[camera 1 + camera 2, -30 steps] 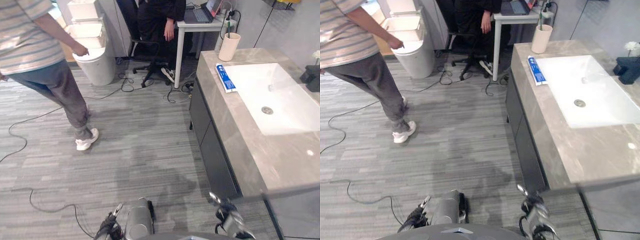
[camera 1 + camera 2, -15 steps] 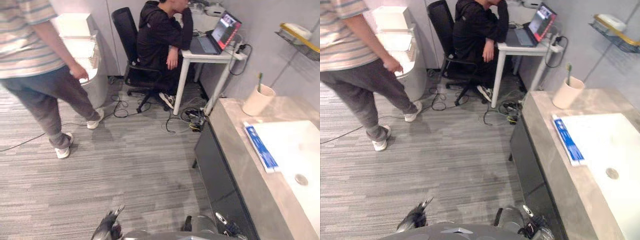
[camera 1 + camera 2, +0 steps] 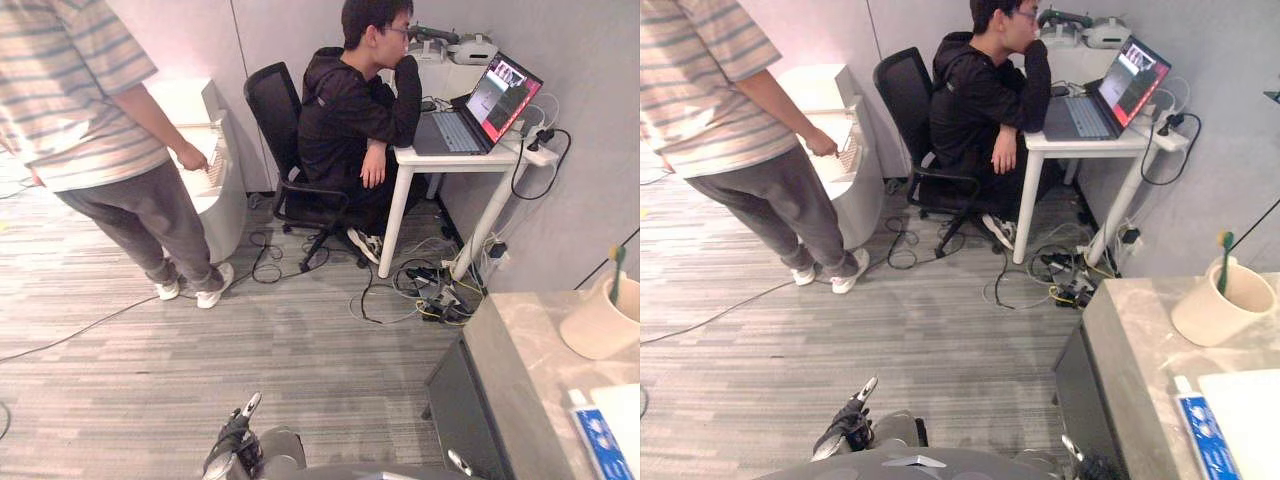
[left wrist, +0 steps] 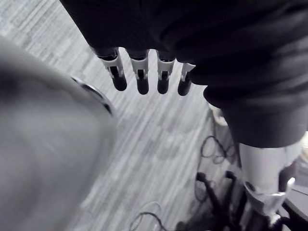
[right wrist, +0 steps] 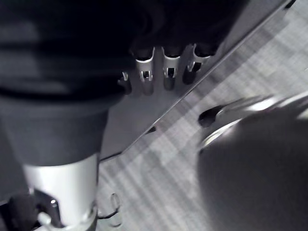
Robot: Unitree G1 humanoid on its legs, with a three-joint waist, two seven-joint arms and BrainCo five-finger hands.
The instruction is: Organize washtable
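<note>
Your left robot hand [image 4: 139, 79] and right robot hand [image 5: 169, 72] hang empty, fingers straight. The counter [image 3: 535, 350] sits lower right, barely framed; reach now and you may topple the toothbrush cup [image 3: 598, 330].

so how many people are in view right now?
2. A standing person at the left beside a white container; a seated person in a black office chair at the white desk with an open laptop. Others could be out of frame.

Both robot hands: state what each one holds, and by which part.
Nothing is held. The left hand and the right hand both hang with their silver, dark-tipped fingers straight and empty.
</note>
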